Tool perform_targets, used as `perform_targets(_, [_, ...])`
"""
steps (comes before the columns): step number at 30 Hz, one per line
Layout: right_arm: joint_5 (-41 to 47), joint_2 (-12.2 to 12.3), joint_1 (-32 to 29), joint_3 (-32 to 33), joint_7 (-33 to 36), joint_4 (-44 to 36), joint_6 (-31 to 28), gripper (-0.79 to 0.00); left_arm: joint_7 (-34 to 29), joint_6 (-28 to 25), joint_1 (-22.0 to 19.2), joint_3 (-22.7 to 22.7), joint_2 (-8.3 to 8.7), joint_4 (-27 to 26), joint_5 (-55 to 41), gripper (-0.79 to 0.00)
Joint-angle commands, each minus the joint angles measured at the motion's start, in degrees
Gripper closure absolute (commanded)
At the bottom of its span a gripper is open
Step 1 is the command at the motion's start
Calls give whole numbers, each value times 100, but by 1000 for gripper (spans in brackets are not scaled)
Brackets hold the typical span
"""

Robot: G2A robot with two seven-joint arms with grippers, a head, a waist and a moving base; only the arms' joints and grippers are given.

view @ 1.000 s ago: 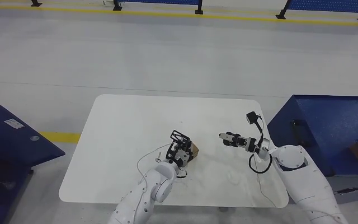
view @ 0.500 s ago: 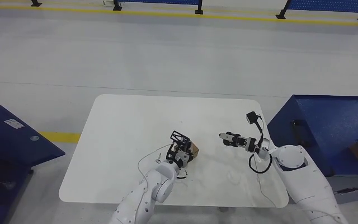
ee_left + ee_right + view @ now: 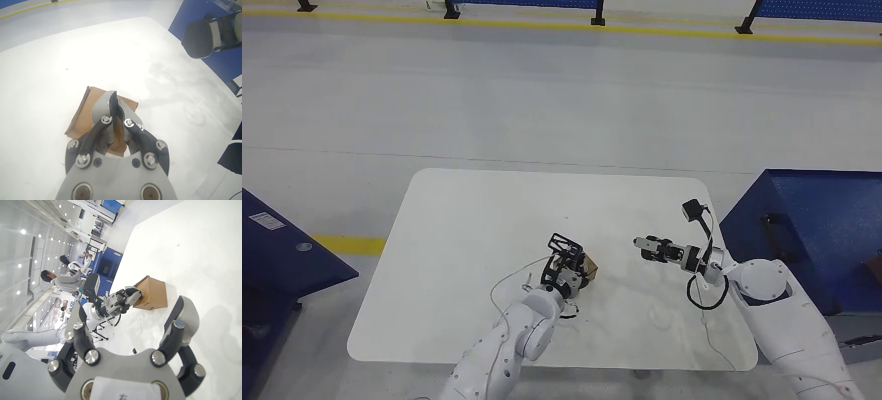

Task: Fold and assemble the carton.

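A small brown carton (image 3: 589,268) lies near the middle of the white table (image 3: 472,230). My left gripper (image 3: 569,262) is down on its near end, fingers pressed together on a cardboard edge. In the left wrist view the carton (image 3: 81,117) shows under and between the shut fingers (image 3: 103,106). In the right wrist view the carton (image 3: 153,294) stands as a low box, with the left gripper (image 3: 135,294) clamped on its end. My right gripper (image 3: 642,243) hovers open to the right of the carton, apart from it, its jaws spread wide with nothing between them (image 3: 130,302).
A blue bin (image 3: 812,230) stands off the table's right edge and another (image 3: 282,250) off the left. A thin cable (image 3: 507,280) trails over the table beside the left arm. The table's far half is bare.
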Motion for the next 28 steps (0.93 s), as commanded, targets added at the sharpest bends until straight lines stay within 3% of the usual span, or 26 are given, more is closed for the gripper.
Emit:
perform_targets(1, [0, 0, 0, 0, 0, 0, 0, -785, 115, -17, 29, -8, -3, -83, 0, 0])
perform_targets(5, [0, 0, 0, 0, 0, 0, 0, -785, 168, 38, 133, -25, 4, -221, 104, 0])
perform_targets(12, [0, 0, 0, 0, 0, 0, 0, -785, -22, 210, -14, 55, -76, 57, 8, 0])
perform_targets(18, [0, 0, 0, 0, 0, 0, 0, -785, 787, 559, 479, -202, -12, -837, 227, 0])
perform_targets(19, [0, 0, 0, 0, 0, 0, 0, -785, 889, 580, 617, -277, 13, -1012, 261, -191])
perform_targets(20, [0, 0, 0, 0, 0, 0, 0, -785, 977, 639, 754, -359, 36, -1188, 300, -711])
perform_targets(21, [0, 0, 0, 0, 0, 0, 0, -785, 1080, 672, 883, -426, 55, -1381, 322, -785])
perform_targets(23, [0, 0, 0, 0, 0, 0, 0, -785, 1189, 679, 1027, -485, 74, -1542, 325, -785])
perform_targets(24, [0, 0, 0, 0, 0, 0, 0, -784, 1161, 683, 988, -474, 70, -1502, 325, -45])
perform_targets(28, [0, 0, 0, 0, 0, 0, 0, -785, 1191, 680, 1029, -485, 74, -1544, 326, -323])
